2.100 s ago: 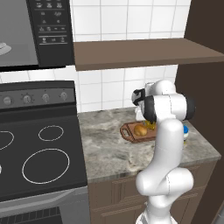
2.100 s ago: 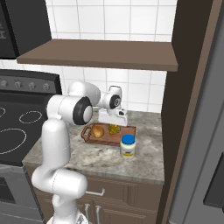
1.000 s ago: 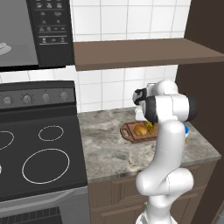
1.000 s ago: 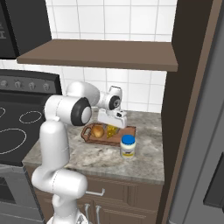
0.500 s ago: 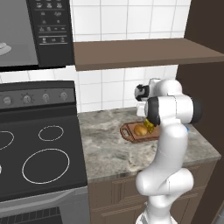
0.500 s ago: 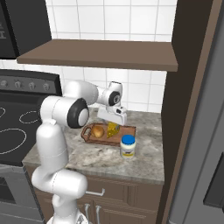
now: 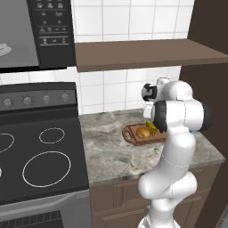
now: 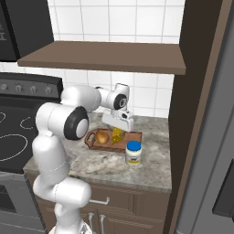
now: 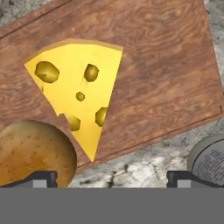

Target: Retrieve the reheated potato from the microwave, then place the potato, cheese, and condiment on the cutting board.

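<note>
While tool (image 8: 118, 126) gapes, condiment (image 8: 133, 152) off board (image 8: 132, 136)

Grainy wooden cutting board (image 9: 166, 65), speckled stone-like counter (image 8: 155, 160), perhaps matt

White tiled wall (image 7: 120, 20) behind a speckled grey stone counter (image 7: 111, 151), with a brown wooden shelf (image 7: 147, 51) mounted above it and brown cabinets (image 8: 132, 215) with silver handles below. Black stove (image 7: 40, 151) sits left of the counter: white ring burners on top, a row of knobs on the back panel, oven front beneath. Tall dark brown panel (image 8: 196, 114) closes off the counter's right end, with a grey appliance front (image 8: 219, 151) beyond it; lighting is flat and even.
</note>
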Robot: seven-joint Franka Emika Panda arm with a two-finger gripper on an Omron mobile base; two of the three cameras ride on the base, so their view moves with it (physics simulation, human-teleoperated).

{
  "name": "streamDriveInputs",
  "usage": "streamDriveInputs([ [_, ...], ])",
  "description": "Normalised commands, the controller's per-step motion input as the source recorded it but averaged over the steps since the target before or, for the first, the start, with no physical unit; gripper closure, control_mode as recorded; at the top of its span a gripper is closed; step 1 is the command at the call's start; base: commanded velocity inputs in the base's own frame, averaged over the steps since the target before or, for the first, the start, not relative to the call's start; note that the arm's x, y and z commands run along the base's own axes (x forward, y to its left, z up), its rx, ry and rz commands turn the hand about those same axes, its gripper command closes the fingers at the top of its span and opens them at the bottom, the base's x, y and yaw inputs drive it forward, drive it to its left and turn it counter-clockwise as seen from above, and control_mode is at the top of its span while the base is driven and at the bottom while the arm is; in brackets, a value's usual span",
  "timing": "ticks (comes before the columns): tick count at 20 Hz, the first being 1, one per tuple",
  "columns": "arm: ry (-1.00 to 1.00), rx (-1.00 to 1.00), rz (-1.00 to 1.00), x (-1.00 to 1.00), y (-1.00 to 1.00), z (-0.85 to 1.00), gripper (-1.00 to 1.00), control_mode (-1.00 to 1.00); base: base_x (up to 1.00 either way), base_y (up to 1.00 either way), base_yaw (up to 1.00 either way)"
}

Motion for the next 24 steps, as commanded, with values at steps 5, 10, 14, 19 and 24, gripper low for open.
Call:
streamDriveInputs([
  [5, -0.07, -0.01, -0.01, -0.41, 0.00, 0.25, -1.00, -1.00, 0.00, 0.00, 0.00],
  [10, -0.10, -0.03, 0.00, -0.40, 0.00, 0.27, -1.00, -1.00, 0.00, 0.00, 0.00],
  [14, -0.17, -0.03, 0.00, -0.45, -0.02, 0.24, -1.00, -1.00, 0.00, 0.00, 0.00],
  [19, -0.11, -0.03, 0.00, -0.37, -0.08, 0.31, -1.00, -1.00, 0.00, 0.00, 0.00],
  [24, 0.00, -0.03, 0.00, -0.21, -0.19, 0.31, -1.00, -1.00, 0.00, 0.00, 0.00],
])
